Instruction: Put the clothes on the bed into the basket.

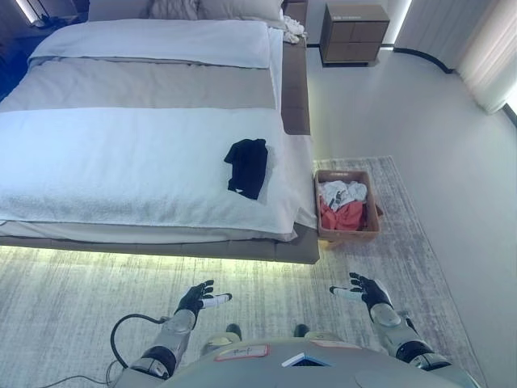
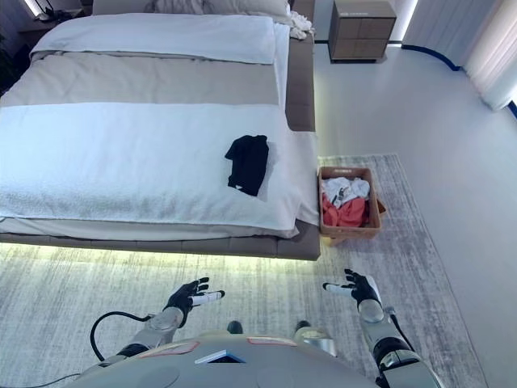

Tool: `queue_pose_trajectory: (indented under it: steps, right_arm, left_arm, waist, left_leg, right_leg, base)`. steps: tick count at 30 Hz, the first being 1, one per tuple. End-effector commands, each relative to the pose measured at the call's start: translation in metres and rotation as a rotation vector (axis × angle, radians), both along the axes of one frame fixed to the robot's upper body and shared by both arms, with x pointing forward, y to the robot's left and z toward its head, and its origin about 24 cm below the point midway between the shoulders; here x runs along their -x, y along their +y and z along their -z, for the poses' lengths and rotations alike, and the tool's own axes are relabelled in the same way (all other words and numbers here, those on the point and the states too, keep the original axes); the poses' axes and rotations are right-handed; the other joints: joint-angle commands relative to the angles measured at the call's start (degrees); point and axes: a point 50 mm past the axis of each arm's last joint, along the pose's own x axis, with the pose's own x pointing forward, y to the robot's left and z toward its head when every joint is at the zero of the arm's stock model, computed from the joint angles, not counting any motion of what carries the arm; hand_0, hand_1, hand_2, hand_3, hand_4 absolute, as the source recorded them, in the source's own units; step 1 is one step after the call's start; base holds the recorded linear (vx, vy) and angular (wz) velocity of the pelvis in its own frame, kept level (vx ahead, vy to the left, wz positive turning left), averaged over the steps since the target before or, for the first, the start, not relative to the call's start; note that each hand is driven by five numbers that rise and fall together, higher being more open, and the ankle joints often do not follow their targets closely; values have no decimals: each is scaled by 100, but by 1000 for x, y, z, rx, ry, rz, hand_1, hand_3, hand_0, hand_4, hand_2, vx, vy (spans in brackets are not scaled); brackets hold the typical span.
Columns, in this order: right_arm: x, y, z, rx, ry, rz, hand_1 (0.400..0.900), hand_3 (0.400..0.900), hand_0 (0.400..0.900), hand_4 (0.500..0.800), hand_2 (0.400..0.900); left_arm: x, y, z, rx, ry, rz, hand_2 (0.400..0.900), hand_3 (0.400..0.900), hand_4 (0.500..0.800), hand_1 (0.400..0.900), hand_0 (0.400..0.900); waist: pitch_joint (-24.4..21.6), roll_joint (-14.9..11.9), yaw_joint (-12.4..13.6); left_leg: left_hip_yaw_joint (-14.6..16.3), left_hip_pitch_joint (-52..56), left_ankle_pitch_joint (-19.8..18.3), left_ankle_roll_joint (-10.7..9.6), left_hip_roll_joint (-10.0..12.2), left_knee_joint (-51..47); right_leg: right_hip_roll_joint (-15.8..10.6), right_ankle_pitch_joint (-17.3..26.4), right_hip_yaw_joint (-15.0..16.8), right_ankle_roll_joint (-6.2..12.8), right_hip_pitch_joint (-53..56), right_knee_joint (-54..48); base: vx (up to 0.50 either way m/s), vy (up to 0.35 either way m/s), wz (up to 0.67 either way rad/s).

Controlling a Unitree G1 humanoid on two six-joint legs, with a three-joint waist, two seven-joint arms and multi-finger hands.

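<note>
Bed (image 1: 121,162): seen across the upper left of both views, covered with a white spread and a grey band further up; pillows are seen at the head.
Black garment (image 1: 247,166): laid crumpled on the white spread, near the bed's right edge and close to its foot corner; nothing is touching it.
Basket (image 1: 323,230): a brown rectangular one, set on the rug (image 1: 81,307) just beside the bed's right foot corner; white and red-orange clothes (image 1: 343,206) are already piled inside it.
Garment and basket: kept apart by the edge of the bed, with the garment up on the mattress and the basket down on the floor.
Left hand (image 1: 199,299): held over the rug in front of the bed's foot, well short of the mattress; its fingers are spread and straight, and nothing is held.
Right hand (image 1: 363,291): held over the rug below the basket, apart from it; its fingers are likewise spread and relaxed, and nothing is gripped.
Nightstand (image 1: 353,32): a dark wooden one, stood at the far wall to the right of the bed's head.
Bundle (image 1: 292,28): something white is seen at the bed's upper right corner; what it is cannot be told.
</note>
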Motion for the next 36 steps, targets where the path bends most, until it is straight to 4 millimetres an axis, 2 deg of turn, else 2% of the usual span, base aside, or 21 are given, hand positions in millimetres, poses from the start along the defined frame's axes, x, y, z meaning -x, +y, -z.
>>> queue_pose_trajectory:
  steps: [1, 13, 21, 25, 29, 31, 33, 36]
  right_arm:
    - [-17, 4, -6, 1, -75, -58, 900, 900, 900, 800, 900]
    - [-17, 1, -7, 21, -76, -69, 900, 900, 900, 800, 900]
    - [-36, -7, -21, 89, -160, -137, 900, 900, 900, 800, 900]
    - [-39, -12, -25, 106, -176, -139, 900, 900, 900, 800, 900]
    - [-41, -13, -26, 109, -184, -132, 900, 900, 900, 800, 900]
    - [-45, -15, -29, 111, -207, -132, 900, 900, 900, 800, 900]
    - [-44, -20, -31, 124, -210, -115, 900, 900, 900, 800, 900]
    - [-45, -25, -32, 135, -213, -89, 900, 900, 900, 800, 900]
  left_arm:
    - [-19, 14, -9, -60, -78, 15, 900, 900, 800, 900, 900]
    - [-18, 14, -8, -58, -75, 12, 900, 900, 800, 900, 900]
    - [-17, 21, -10, -85, -82, -18, 900, 900, 800, 900, 900]
    - [-16, 24, -9, -92, -79, -47, 900, 900, 800, 900, 900]
    - [-25, 23, -13, -88, -111, -54, 900, 900, 800, 900, 900]
    - [-31, 21, -15, -78, -132, -54, 900, 900, 800, 900, 900]
    - [-40, 15, -18, -54, -168, -46, 900, 900, 800, 900, 900]
    - [-47, 9, -21, -30, -202, -53, 900, 900, 800, 900, 900]
  waist:
    - [-240, -440, -38]
    - [-248, -377, -75]
    - [-184, -332, -57]
    - [-82, -334, -51]
    - [136, -401, -50]
    - [333, -456, -27]
    - [575, -504, 4]
    - [694, -495, -5]
  left_leg:
    - [-180, 1, -418, 49, -226, -16]
    - [-177, 45, -428, 22, -196, -16]
    - [-181, 7, -362, -48, -102, -2]
    - [-242, -59, -349, -111, -4, 145]
    - [-366, -422, -438, -214, 112, 884]
    - [-450, -757, -528, -253, 58, 1636]
    - [-555, -1264, -438, -248, -21, 2532]
    - [-588, -1585, -324, -210, -103, 2698]
  right_leg:
    - [-175, -431, 311, 74, 125, 95]
    - [-180, -441, 389, 71, 152, 92]
    - [-93, -452, 422, 21, 113, 33]
    - [16, -483, 437, -66, 125, 30]
    - [171, -542, 447, -214, 101, 83]
    - [226, -544, 442, -289, 134, 108]
    - [272, -546, 332, -379, 231, 105]
    - [323, -606, 208, -419, 369, 69]
  base:
    - [0, 0, 0]
    - [2, -4, -1]
    - [-19, -63, -1]
    - [-26, -111, 4]
    - [-67, -172, 8]
    - [-106, -157, 12]
    - [-85, -126, 24]
    - [14, -52, 14]
